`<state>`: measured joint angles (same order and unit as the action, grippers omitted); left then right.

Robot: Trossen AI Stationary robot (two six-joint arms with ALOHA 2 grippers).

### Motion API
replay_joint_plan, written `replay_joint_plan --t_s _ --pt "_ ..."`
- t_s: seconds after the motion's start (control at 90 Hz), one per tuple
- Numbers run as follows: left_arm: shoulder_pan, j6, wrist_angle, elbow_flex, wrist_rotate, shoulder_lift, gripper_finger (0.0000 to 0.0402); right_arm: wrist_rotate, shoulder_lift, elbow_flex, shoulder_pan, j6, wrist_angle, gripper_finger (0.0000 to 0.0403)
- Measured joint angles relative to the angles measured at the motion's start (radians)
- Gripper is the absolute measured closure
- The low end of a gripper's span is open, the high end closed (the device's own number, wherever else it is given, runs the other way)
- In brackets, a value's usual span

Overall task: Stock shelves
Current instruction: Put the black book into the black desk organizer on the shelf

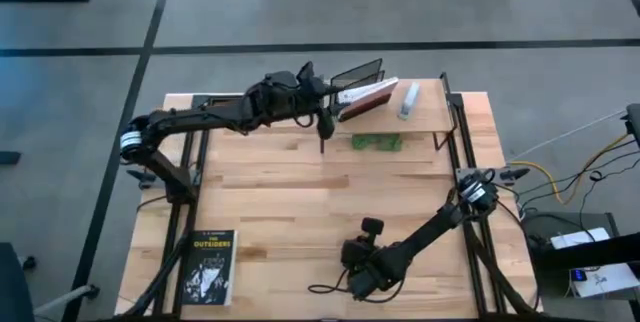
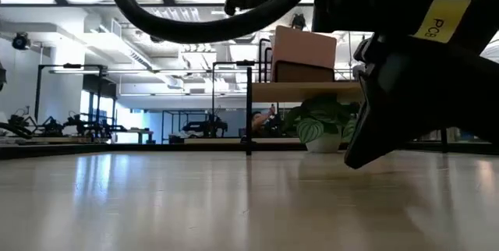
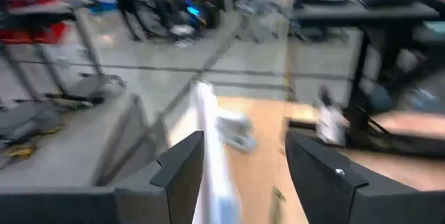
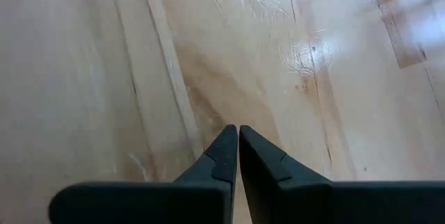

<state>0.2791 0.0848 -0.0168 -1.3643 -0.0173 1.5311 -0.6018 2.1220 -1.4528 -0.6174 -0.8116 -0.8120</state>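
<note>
Leaning in its wire rack [image 1: 362, 67] on the shelf [image 1: 425, 112] at the table's far edge, book [image 1: 366, 95] may topple if the left gripper [image 1: 335, 99], jaws apart, nudges it; right gripper [image 1: 357, 280] parked, jaws together.

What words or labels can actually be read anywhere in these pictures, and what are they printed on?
"THE OUTSIDERS": on the cover of the black book lying at the near left corner of the table, seen in the high view.
"PCB" or "PC8": on a yellow tag fixed to the dark arm, low view.
The smaller print on the book cover is too small to read.
</note>
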Motion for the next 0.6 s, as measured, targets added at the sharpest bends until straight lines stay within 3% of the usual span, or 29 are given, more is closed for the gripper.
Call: replay_joint_plan --t_s 0.167,0.6 --pt "-0.043 0.011 -0.204 0.0 -0.086 -0.074 0.0226 0.0 0.0 0.0 0.0 0.0 0.003 0.0403" --pt "-0.178 -0.072 -0.644 0.0 -0.091 -0.21 0.0269 -0.001 -0.001 0.0 0.01 0.029 0.024 0.0403"
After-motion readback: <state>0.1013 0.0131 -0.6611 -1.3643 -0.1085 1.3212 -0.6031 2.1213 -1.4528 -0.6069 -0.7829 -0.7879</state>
